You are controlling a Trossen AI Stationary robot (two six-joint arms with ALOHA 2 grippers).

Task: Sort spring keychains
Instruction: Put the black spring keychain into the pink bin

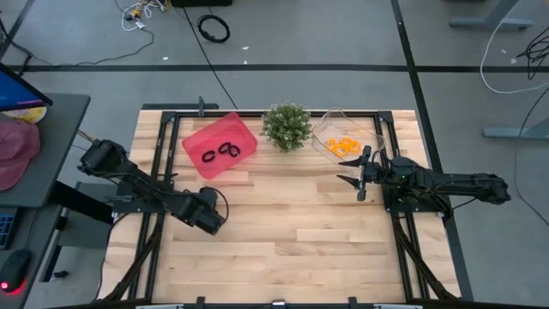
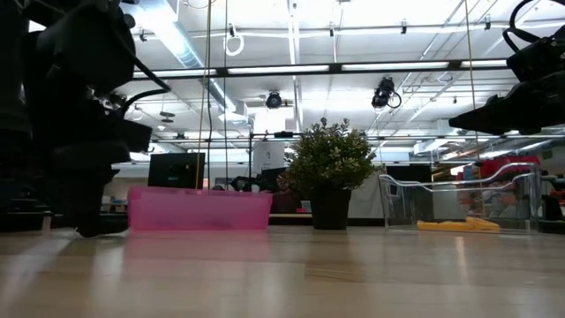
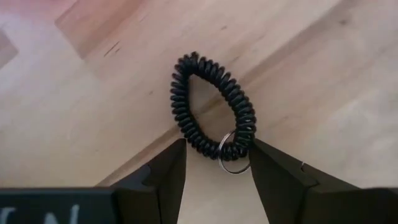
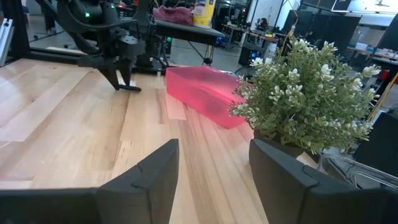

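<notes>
Spring keychain, black, lies on the wooden surface between the left fingers, which stand apart at its metal ring end. Three black ones sit in the pink bin, orange ones in the clear bin. Right fingers hang apart near the potted plant

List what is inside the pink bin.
The high view shows three black spring keychains lying in the pink bin, close together near its middle. No orange ones appear there. In the low view the bin's frosted wall hides its contents, so nothing more can be confirmed.
</notes>
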